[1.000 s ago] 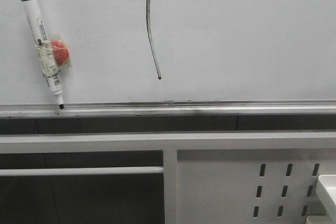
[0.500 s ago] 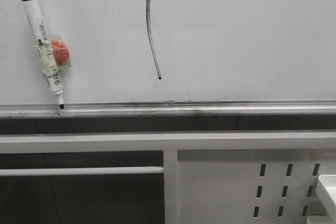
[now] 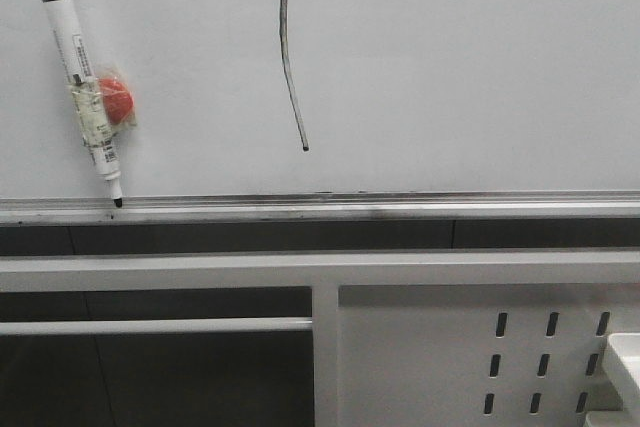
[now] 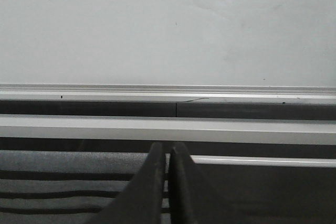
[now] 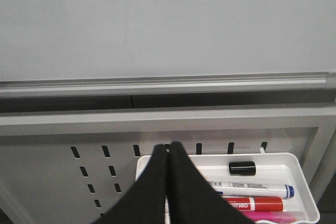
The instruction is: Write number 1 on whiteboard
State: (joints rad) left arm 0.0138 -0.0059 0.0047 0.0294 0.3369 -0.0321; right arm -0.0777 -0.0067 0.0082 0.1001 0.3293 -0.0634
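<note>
Fingers first: your left gripper (image 4: 168, 182) has its two dark fingers pressed together w/ nothing between them, low in front of the board's ledge (image 4: 168, 92) and the grey rail below it. Right gripper (image 5: 168, 187) is the same, fingers closed tight on nothing, hanging over a white tray (image 5: 307, 182). In that tray you've got a loose black cap (image 5: 242, 168), a white marker w/ blue end (image 5: 252, 188), a red marker (image 5: 252, 203) and a pink one just showing at the near rim. Tray sits against the perforated panel (image 5: 63, 166).

Neither gripper shows in the front view. There you see the whiteboard (image 3: 460, 67) filling the upper part, w/ a thin grey wire or cable left of centre, slightly curved, hanging in from the top edge and ending in a dark tip well above the ledge. Far left on the board, another marker (image 3: 85, 92) hangs tilted, uncapped tip down touching the ledge, black end up. It's taped to a red round thing (image 3: 114, 100) stuck to the board, prob. a magnet, can't tell for sure.
</note>
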